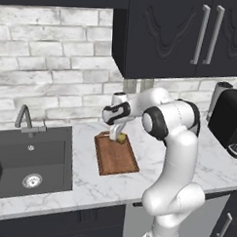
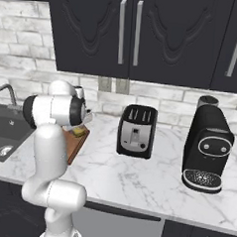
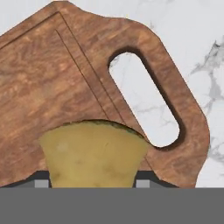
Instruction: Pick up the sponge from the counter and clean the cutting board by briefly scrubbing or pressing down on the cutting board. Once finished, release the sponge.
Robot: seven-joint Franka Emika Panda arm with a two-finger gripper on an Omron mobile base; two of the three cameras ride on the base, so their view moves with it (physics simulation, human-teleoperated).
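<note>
At frame center of the left base view, gripper [image 1: 120, 135] pinches the sponge [image 1: 121, 138] between its fingers, low over the cutting board [image 1: 116, 155] near its handle-slot end. Board lies flat on the counter [image 1: 153, 156], sink [image 1: 30, 161] at lower left.
</note>
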